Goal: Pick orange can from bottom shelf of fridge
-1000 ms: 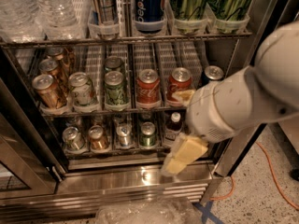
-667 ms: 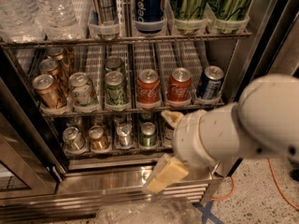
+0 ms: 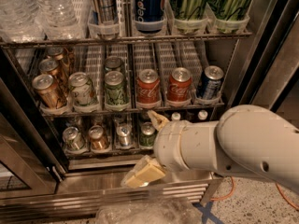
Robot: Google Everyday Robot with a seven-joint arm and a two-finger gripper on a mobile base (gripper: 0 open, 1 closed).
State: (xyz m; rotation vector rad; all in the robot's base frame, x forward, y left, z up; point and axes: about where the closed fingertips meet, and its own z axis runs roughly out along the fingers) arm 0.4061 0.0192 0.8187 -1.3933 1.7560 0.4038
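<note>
Four short cans (image 3: 124, 135) line the bottom shelf (image 3: 107, 151) of the fridge (image 3: 84, 183). The orange can (image 3: 98, 138), shiny copper with a silver top, stands second from left. The gripper (image 3: 140, 147) hangs before the row's right end, fingers spread wide, empty.

"What colour is the short can (image 3: 98, 138) on the bottom shelf (image 3: 88, 154)?"

"Copper-orange with a silver top. Beside it stand silver cans (image 3: 73, 138) and a green one (image 3: 147, 133)."

"And above?"

"Red Coca-Cola cans (image 3: 148, 88), a dark blue can (image 3: 210, 83), green-patterned cans (image 3: 116, 88) and brown-gold ones (image 3: 46, 90)."

"The gripper (image 3: 144, 148)?"

"Cream jaws on a white arm (image 3: 224, 146), low before the grey steel fridge (image 3: 261, 64)."
</note>
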